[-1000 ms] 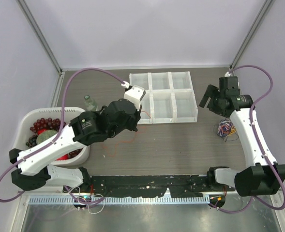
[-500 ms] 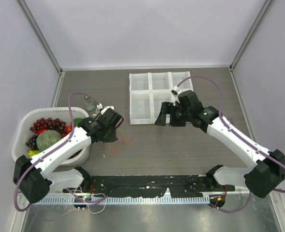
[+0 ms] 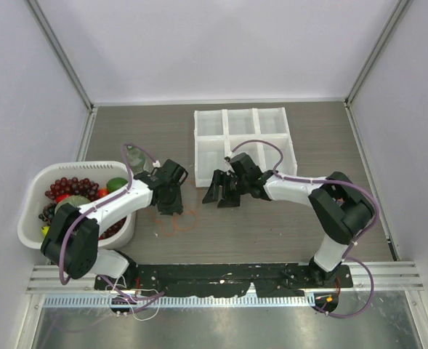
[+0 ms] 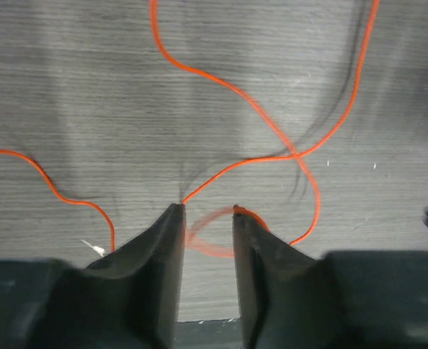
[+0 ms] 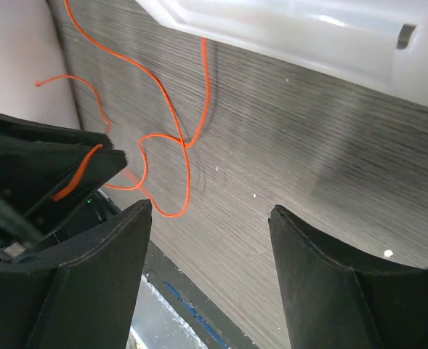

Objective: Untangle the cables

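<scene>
One thin red-orange cable lies in loose loops on the dark table in front of the two grippers. My left gripper is low over it, jaws a little apart. In the left wrist view the cable curls away from the gripper, and a blurred loop crosses the gap between the fingertips. My right gripper is just right of the loops, with its jaws wide and nothing between them. From there the cable runs toward the left. The other cables are out of view.
A white six-compartment tray stands behind the grippers, its edge close above the right gripper. A white basket of grapes and fruit sits at the left, with a small bottle behind it. A black rail runs along the near edge.
The right arm has swung from the right side to the table's middle, next to the red-orange cable. The left arm has dropped onto the cable and its jaws have parted.
</scene>
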